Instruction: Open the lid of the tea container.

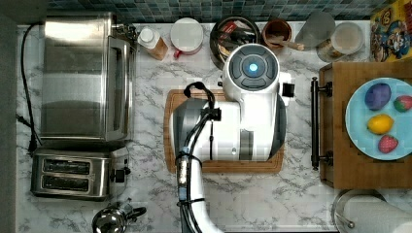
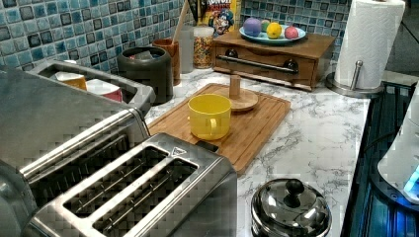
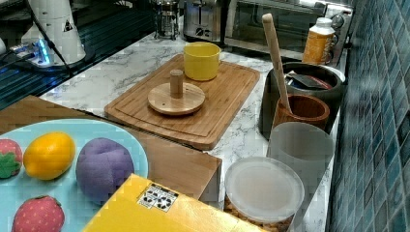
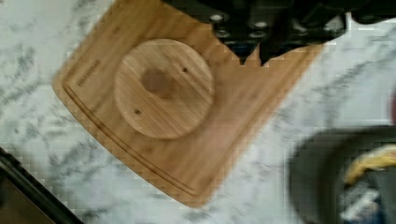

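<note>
My arm [image 1: 243,121] is hanging over the cutting board [image 3: 212,116] in the middle of the tabletop [image 3: 121,67]. The tea container [image 3: 309,92] is standing open at the tabletop's back edge by the tiled wall, just off the board's corner. Its wooden lid [image 3: 176,98] is lying on the board beside a yellow mug [image 3: 201,60]. My hand [image 4: 252,58] is hovering above the board's edge near the lid, gripping nothing; its fingers are only slightly spread.

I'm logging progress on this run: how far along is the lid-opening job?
It looks done: the tea container stands open, packets showing, and its wooden lid lies apart on the cutting board. Nothing is in hand; the gripper hangs above the board beside the lid. Seemingly nothing is left.
</note>
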Available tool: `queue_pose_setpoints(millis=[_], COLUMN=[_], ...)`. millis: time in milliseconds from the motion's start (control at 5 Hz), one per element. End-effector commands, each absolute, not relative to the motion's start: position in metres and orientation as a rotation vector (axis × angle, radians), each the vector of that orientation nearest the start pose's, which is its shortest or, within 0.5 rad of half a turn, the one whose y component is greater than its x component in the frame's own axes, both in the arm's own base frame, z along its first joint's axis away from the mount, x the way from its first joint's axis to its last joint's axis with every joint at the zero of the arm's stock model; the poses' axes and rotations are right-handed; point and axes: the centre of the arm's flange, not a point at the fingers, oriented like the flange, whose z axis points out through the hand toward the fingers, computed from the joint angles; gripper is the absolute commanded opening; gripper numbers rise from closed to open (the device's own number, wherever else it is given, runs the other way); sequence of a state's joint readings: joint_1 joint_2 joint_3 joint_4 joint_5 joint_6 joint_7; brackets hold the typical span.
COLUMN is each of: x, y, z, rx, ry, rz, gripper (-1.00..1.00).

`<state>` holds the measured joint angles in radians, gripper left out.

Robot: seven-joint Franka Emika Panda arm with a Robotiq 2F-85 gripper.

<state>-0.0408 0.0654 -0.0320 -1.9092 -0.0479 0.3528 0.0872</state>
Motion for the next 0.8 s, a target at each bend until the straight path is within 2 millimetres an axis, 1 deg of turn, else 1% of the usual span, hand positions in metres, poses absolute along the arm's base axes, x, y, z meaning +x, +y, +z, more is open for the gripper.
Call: queue_pose_setpoints(millis=[200,400,600,800], x=[0.521,0.506,0.494,0.486], y=[-0.098,-0.100,-0.104,-0.106], z=[0.420,0.408,0.391,0.374], rx=[-2.782,-2.776,-2.762,-2.742], ry=[1.557,1.549,1.573,1.583], rz=[0.072,-0.001,-0.009,-0.057], gripper=[1.00,1.00,1.00,1.00])
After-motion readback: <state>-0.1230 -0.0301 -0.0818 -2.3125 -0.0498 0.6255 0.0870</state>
